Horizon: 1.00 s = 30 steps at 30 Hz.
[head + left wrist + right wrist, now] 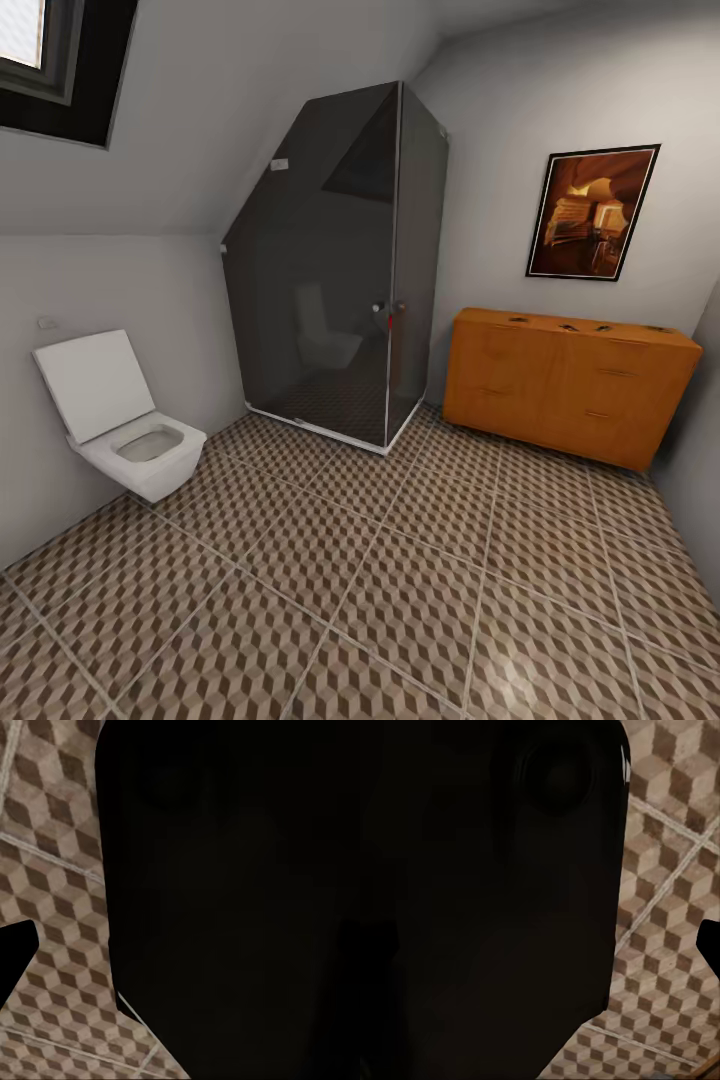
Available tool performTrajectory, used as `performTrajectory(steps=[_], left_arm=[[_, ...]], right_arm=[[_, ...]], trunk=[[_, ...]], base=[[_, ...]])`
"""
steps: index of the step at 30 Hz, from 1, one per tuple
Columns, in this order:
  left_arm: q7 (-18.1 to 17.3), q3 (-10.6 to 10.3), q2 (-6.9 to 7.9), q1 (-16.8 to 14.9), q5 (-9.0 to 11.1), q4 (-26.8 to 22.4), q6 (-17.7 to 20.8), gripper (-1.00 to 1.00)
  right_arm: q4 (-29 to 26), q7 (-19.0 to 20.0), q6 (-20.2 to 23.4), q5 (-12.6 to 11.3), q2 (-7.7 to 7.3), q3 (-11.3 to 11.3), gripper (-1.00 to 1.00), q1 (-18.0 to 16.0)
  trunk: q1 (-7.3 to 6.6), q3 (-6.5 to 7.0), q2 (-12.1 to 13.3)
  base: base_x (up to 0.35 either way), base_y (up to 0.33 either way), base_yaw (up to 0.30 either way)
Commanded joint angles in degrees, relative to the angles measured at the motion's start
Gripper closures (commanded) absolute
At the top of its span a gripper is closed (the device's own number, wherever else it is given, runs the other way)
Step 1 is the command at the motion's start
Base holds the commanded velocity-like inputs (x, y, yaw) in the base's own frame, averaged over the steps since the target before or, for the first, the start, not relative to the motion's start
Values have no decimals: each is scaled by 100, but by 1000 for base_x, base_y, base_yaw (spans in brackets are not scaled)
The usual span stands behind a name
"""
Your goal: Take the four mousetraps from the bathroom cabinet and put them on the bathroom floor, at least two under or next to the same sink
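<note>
The cabinet, a wide orange-brown sideboard, stands against the far right wall in the head view. Several mousetraps lie on its top as small dark-wired shapes, one near the left end, one in the middle and one further right. The bathroom floor with its cube-pattern tiles stretches between me and the cabinet. Each wrist view looks down on the same tiles past a large black mass. A black sliver sits at the edge of each wrist view; I cannot make out the fingers' spacing.
A white wall-hung toilet with its lid up is at the left. A dark glass shower cabin fills the far corner beside the cabinet. A framed picture hangs above the cabinet. A grey wall closes the right side.
</note>
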Motion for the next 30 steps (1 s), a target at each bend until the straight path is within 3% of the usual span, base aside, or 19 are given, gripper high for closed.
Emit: performTrajectory(steps=[1,4,13,23,30], left_arm=[[0,0,0,0,0,0,0,-100],[-18,8,70,99,-1,-48,7,-100],[-17,6,57,393,6,-143,8,-100],[-19,18,-140,567,33,-217,2,-100],[56,33,-211,571,230,-412,116,-100]], right_arm=[[0,0,0,0,0,0,-100,0],[53,41,24,58,50,-18,-100,-9],[53,-4,16,69,10,1,-100,-17],[109,-46,60,11,-2,-16,-100,-18],[117,-57,151,28,-6,-13,-100,-19]], trunk=[[-5,-3,-3],[-5,-3,-3],[-5,-3,-3],[-5,-3,-3],[-5,-3,-3]], base=[[0,0,0],[0,0,0],[0,0,0],[0,0,0],[0,0,0]])
